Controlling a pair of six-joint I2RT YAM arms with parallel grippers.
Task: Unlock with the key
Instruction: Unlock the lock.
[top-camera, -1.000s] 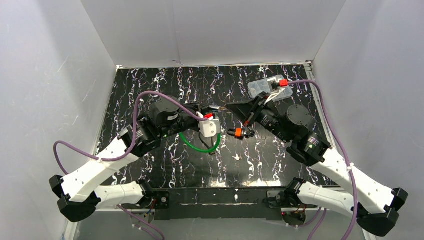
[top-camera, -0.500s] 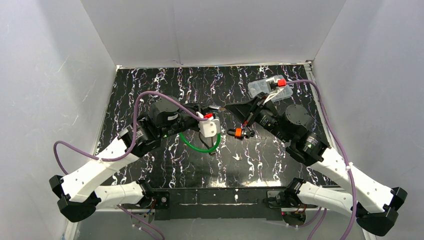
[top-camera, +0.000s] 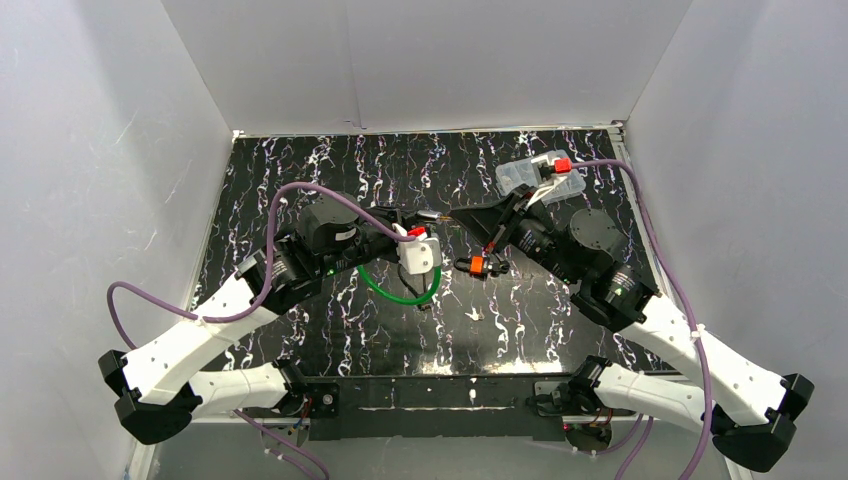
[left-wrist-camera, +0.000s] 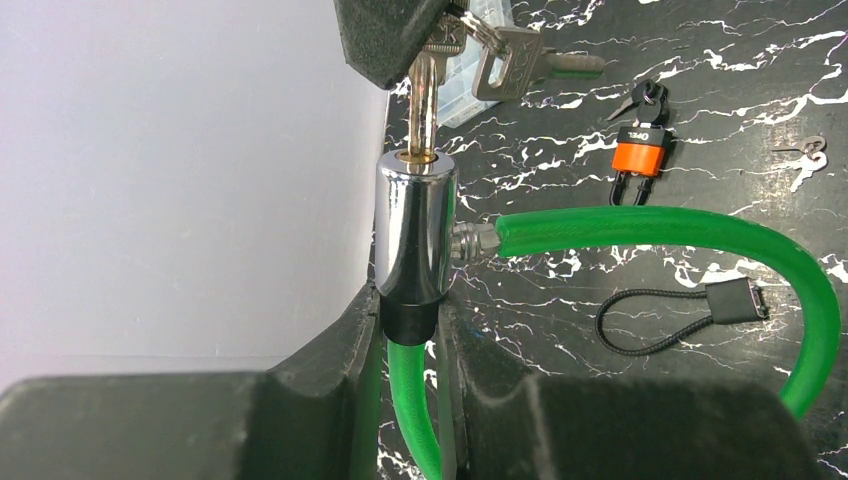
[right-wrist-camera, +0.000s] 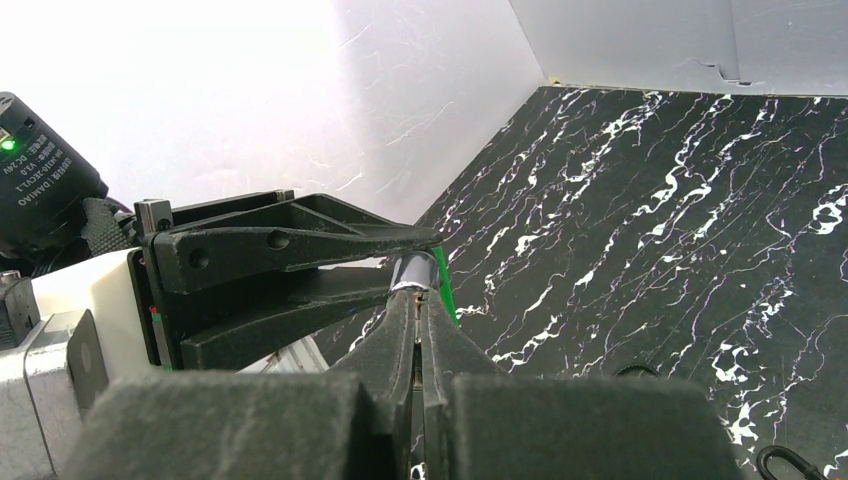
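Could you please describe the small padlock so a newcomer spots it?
Above the black marbled table, find the green cable loop. The padlock lies on the table below: small, black-shackled, and the only thing with an orange body.

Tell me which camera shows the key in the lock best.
Left wrist: the key stands in the chrome lock, pinched by the right claw. The top view barely shows it; the right wrist view hides it behind that claw.

Quick count: one green cable lock (left-wrist-camera: 640, 225), two silver keys (left-wrist-camera: 424, 95) on a ring up top, one orange padlock (left-wrist-camera: 638, 155) upper right, one black cord loop (left-wrist-camera: 660, 318), two tiny joined keys (left-wrist-camera: 806, 153), one clear box (top-camera: 540, 176).
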